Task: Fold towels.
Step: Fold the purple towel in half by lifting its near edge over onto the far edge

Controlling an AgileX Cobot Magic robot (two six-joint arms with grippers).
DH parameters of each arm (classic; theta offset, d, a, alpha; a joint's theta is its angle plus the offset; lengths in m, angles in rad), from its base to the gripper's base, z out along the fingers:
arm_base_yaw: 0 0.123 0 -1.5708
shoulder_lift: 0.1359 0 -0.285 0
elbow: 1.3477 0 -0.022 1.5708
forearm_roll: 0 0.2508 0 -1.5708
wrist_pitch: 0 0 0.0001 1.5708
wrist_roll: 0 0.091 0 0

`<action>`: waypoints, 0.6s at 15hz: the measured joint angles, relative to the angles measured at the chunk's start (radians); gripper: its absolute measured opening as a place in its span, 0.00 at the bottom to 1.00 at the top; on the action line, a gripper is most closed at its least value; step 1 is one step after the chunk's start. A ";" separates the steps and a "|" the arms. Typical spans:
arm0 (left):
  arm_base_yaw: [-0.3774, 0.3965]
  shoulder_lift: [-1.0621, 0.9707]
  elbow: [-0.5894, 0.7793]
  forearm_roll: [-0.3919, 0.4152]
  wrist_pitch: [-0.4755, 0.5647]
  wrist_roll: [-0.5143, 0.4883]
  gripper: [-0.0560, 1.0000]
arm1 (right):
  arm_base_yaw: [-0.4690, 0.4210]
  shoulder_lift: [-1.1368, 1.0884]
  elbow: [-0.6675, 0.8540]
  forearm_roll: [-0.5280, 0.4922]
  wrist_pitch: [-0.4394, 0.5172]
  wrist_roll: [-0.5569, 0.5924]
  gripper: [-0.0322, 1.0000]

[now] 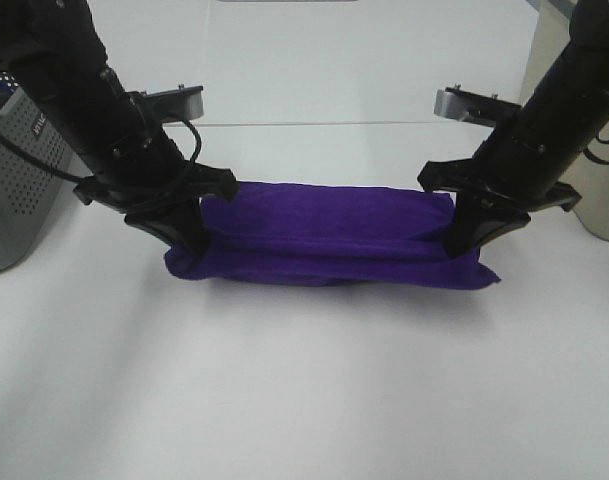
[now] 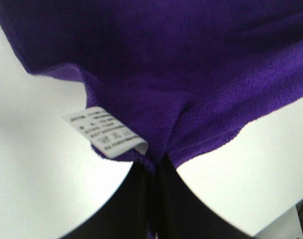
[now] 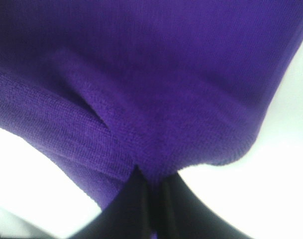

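The deep purple towel (image 1: 329, 235) is in mid-fold, its near side held up off the white table (image 1: 304, 390) by both grippers. My left gripper (image 1: 192, 238) is shut on its left end; the left wrist view shows the pinched cloth (image 2: 201, 74) and the white care tag (image 2: 105, 132) beside the closed fingers (image 2: 141, 199). My right gripper (image 1: 464, 238) is shut on its right end; the right wrist view shows the towel (image 3: 156, 79) bunched into the closed fingers (image 3: 136, 209). The gripped edge is in the air, not yet laid on the rest of the towel.
A grey perforated basket (image 1: 14, 180) stands at the left edge behind the left arm. A beige container (image 1: 594, 190) stands at the right edge behind the right arm. A table seam (image 1: 314, 123) runs across behind the towel.
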 joint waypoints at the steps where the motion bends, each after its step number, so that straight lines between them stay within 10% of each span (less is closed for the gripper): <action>1: 0.012 0.026 -0.047 0.001 -0.010 0.005 0.05 | 0.001 0.018 -0.045 -0.015 -0.020 0.001 0.06; 9: 0.031 0.310 -0.464 0.079 -0.053 0.012 0.05 | 0.003 0.341 -0.489 -0.170 -0.049 0.086 0.06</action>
